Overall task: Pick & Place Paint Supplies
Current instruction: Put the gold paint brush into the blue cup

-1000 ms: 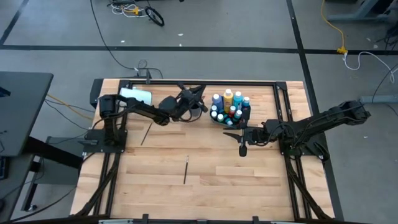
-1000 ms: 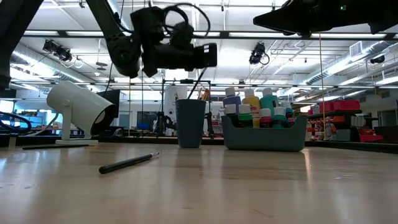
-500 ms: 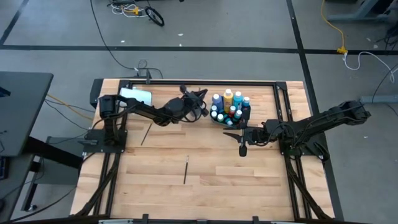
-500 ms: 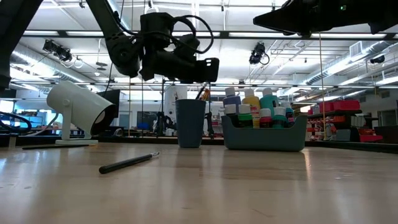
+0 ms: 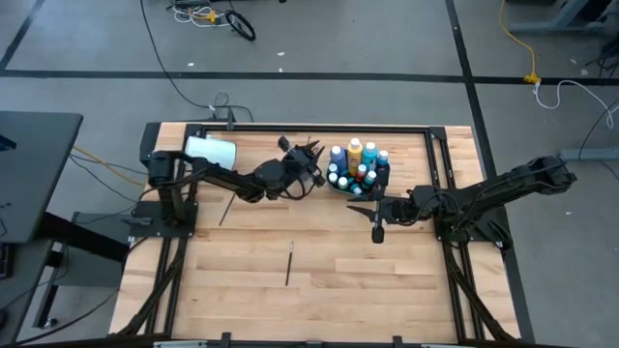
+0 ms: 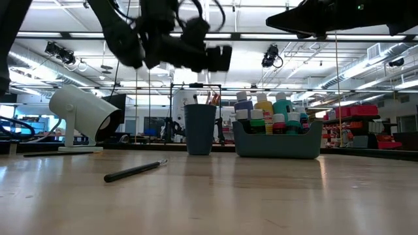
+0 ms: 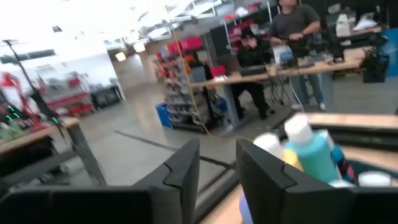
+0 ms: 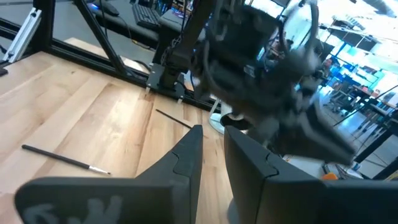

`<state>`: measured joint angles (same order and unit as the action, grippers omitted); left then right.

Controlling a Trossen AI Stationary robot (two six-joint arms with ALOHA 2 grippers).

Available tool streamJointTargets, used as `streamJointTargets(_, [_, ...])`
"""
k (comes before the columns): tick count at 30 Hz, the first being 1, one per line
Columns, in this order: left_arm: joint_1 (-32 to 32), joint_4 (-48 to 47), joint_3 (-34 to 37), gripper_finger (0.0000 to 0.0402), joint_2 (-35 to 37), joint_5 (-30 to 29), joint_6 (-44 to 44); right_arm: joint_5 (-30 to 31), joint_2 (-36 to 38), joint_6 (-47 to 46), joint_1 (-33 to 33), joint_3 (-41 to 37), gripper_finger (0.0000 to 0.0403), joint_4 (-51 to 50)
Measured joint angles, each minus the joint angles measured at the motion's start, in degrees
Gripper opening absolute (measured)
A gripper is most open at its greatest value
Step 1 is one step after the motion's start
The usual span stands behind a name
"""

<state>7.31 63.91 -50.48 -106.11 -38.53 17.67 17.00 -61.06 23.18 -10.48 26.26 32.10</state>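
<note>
My left gripper (image 5: pixel 304 162) (image 6: pixel 221 57) (image 7: pixel 217 163) hangs slightly open and holds nothing, above a dark cup (image 6: pixel 200 129) that has brush ends (image 6: pixel 213 98) sticking out of its top. Beside the cup, to the table's right, a grey bin (image 6: pixel 277 145) (image 5: pixel 356 184) holds several white-capped paint bottles (image 5: pixel 356 153) (image 7: pixel 306 144) standing upright. Two loose brushes lie flat on the wood, one (image 5: pixel 227 206) near the left arm's base and one (image 5: pixel 289 264) (image 6: pixel 135 170) nearer the front edge. My right gripper (image 5: pixel 377 230) (image 8: pixel 212 146) waits partly open over the table, in front of the bin.
A large white cylinder (image 5: pixel 211 151) (image 6: pixel 81 116) lies tilted at the far left corner. A dark frame rail (image 5: pixel 319 128) runs along the far edge. Bare wood (image 5: pixel 319 290) stretches across the near half. People sit at benches in the room beyond.
My left gripper has come down a little above the cup and its wrist has tipped. Its arm has shifted toward the near edge, uncovering more of the white cylinder. The right arm, the bin and the loose brushes have stayed put.
</note>
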Motion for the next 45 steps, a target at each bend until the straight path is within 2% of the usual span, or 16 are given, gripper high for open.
streamJointTargets(6, [-7.16, -2.87, 0.0, 0.0143, 8.31, -9.75, 9.18, 0.02, 0.0, 0.02, 0.0, 0.0, 0.0071, 0.0])
streamJointTargets(10, [-13.03, -14.42, -0.02, 0.0152, 15.17, -16.01, 6.57, 0.01, 0.0, -0.13, 0.0, 0.0, 0.0071, 0.0])
streamJointTargets(14, [-18.66, -31.26, -0.06, 0.0153, 20.92, -18.31, -4.84, 0.02, 0.0, -0.14, -0.02, 0.0, 0.0071, 0.02])
streamJointTargets(20, [-24.2, -55.81, -0.07, 0.0153, 25.02, -16.4, -30.3, 0.02, 0.0, -0.15, -0.02, 0.0, 0.0071, 0.02])
streamJointTargets(27, [-24.44, -82.53, 0.0, 0.0153, 24.36, -5.06, -58.66, 0.04, 0.0, -0.15, -0.02, 0.0, 0.0071, 0.02])
streamJointTargets(32, [-24.3, -99.02, 0.0, 0.0153, 24.36, -5.2, -73.57, 0.02, 0.02, -0.15, 0.0, 0.0, 0.0071, 0.03])
streamJointTargets(36, [-23.6, -105.95, 0.45, 0.0153, 24.38, -5.26, -81.25, 0.03, 0.02, -0.15, 0.0, 0.0, 0.0071, 0.0])
streamJointTargets(40, [-22.48, -106.31, 4.09, 0.0153, 24.4, -4.61, -84.71, 0.04, 0.02, -0.15, 0.02, 0.0, 0.0071, 0.0])
streamJointTargets(43, [-20.94, -105.68, 7.76, 0.0153, 24.4, -0.81, -88.91, 0.04, 0.02, -0.15, 0.02, 0.0, 0.0071, 0.0])
streamJointTargets(45, [-20.58, -104.3, 10.43, 0.0153, 24.4, -1.31, -91.27, 0.04, 0.02, -0.15, 0.02, 0.0, 0.0071, 0.02])
